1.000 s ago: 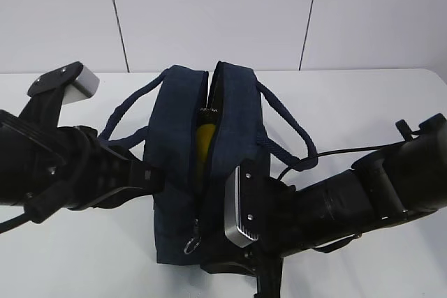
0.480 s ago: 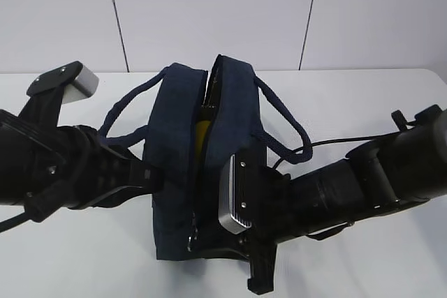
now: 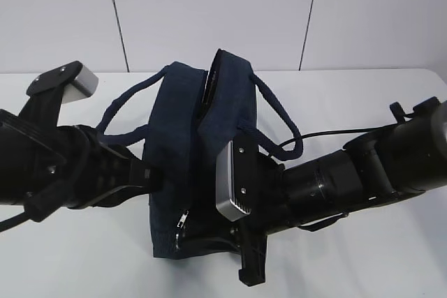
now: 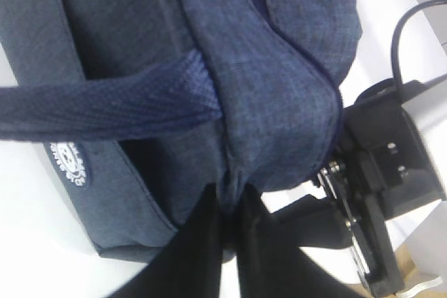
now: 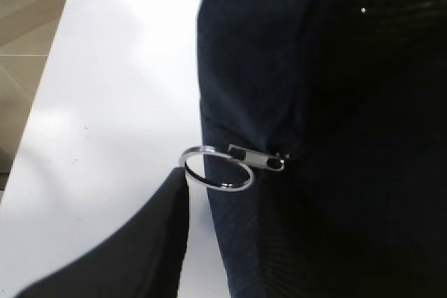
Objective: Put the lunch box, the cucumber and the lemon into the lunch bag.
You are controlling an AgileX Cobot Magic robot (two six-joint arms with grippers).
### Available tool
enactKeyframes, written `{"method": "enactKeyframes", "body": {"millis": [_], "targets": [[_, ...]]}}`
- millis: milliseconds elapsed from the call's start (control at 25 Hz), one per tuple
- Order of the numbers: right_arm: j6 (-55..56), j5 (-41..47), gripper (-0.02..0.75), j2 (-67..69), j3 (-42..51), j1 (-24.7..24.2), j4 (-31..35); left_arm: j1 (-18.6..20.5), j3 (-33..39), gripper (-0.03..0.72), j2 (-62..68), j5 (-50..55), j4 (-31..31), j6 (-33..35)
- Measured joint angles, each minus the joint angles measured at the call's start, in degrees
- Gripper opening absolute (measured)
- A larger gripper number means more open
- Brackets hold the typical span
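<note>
Left hand (image 4: pixel 227 225) is pinching lunch bag (image 3: pixel 185 172) fabric, clenched on its side. Right hand (image 5: pixel 183 176) is touching ring pull (image 5: pixel 216 167); grip state unclear. Bag is sitting between hands on worktop (image 3: pixel 363 102).

The dark navy lunch bag (image 3: pixel 202 172) stands upright on the white table, strap handles drooping sideways, its zipper's metal ring pull (image 5: pixel 216 167) sticking out

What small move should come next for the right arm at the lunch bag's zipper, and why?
Probably keep drawing the ring pull along the zipper toward the far end of the lunch bag. The right end effector sits at the ring, the top seam looks open only near the far end, and the left end effector pinches the bag's fabric to steady it.
</note>
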Motion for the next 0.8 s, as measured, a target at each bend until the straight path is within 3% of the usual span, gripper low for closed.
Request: {"method": "enactKeyframes", "body": {"millis": [800], "targets": [[1.75,-0.05,0.242,1.93,-0.13,2.64,0.11,0.0,0.0,0.007,0.0,-0.08,0.0,0.0]]}}
